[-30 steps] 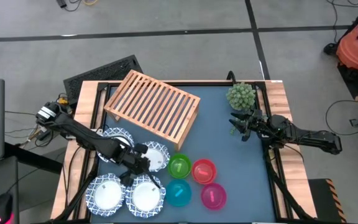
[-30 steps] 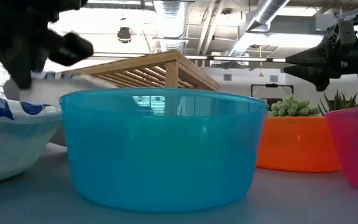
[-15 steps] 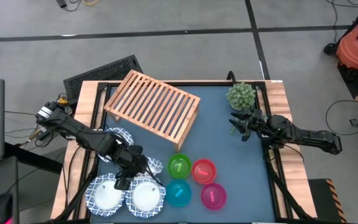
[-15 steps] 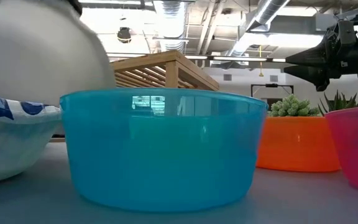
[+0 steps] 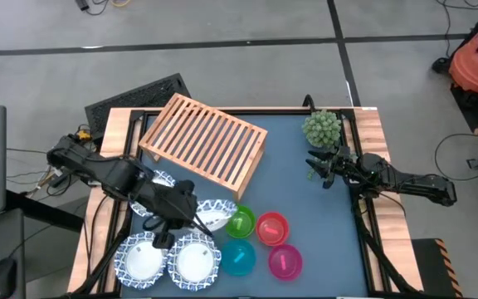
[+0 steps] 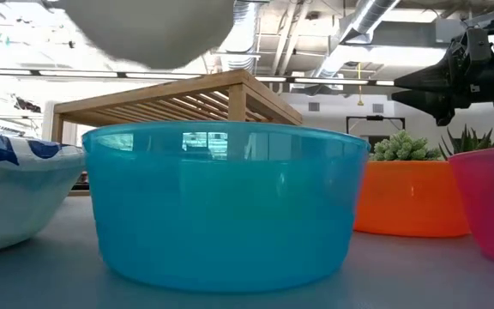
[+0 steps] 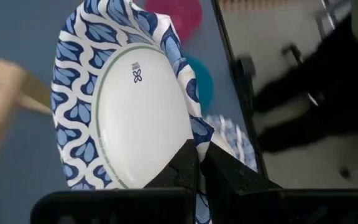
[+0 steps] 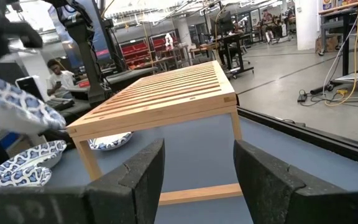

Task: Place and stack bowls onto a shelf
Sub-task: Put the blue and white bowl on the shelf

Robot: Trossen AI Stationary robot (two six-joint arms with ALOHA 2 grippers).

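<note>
A blue-rimmed white bowl (image 5: 215, 214) is pinched by its rim in the left claw (image 7: 194, 163) and held above the worktop (image 5: 305, 208), just beside the shelf (image 5: 204, 143), while the right claw (image 5: 318, 166), parted and empty, is parked farther away by the plant (image 5: 321, 126).
</note>
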